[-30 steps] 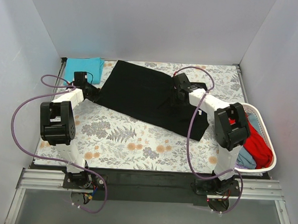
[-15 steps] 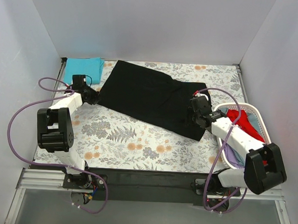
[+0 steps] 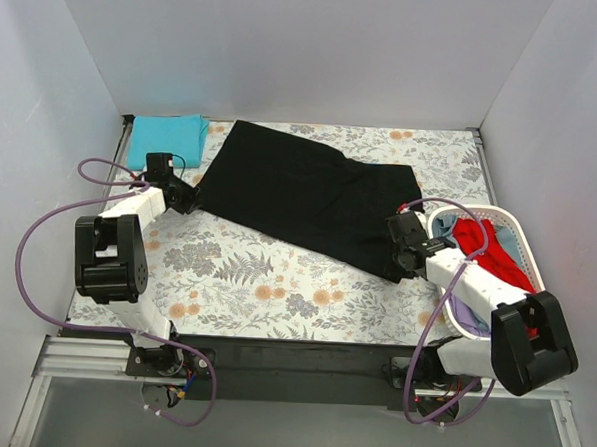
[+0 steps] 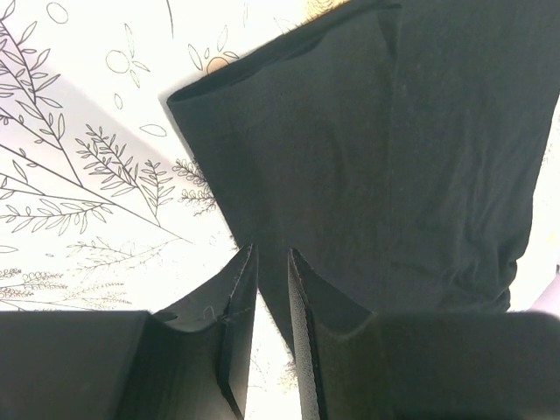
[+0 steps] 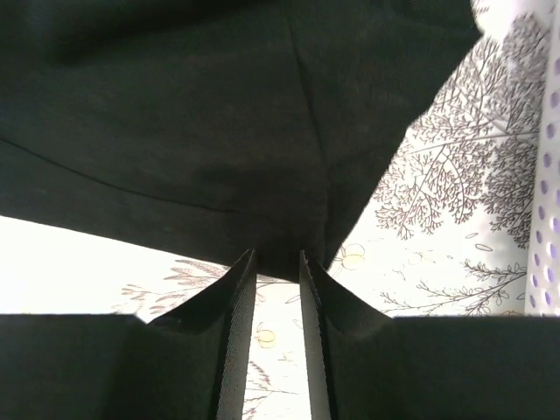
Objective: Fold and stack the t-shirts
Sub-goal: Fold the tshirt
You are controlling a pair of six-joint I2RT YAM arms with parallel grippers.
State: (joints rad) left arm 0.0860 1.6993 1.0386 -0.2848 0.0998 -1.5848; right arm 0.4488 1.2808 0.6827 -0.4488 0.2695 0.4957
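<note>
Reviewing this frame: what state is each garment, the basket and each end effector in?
black t-shirt: spread flat on the table.
teal t-shirt: folded, at the far left corner.
red t-shirt: crumpled in the basket.
laundry basket: upright, holding clothes.
left end effector: pinched on the black t-shirt's left edge.
right end effector: pinched on its near right corner.

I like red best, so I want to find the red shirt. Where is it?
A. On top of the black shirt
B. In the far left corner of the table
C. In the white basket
C: the red shirt lies bunched inside the white basket at the right side, while the black shirt is spread on the table.
</note>
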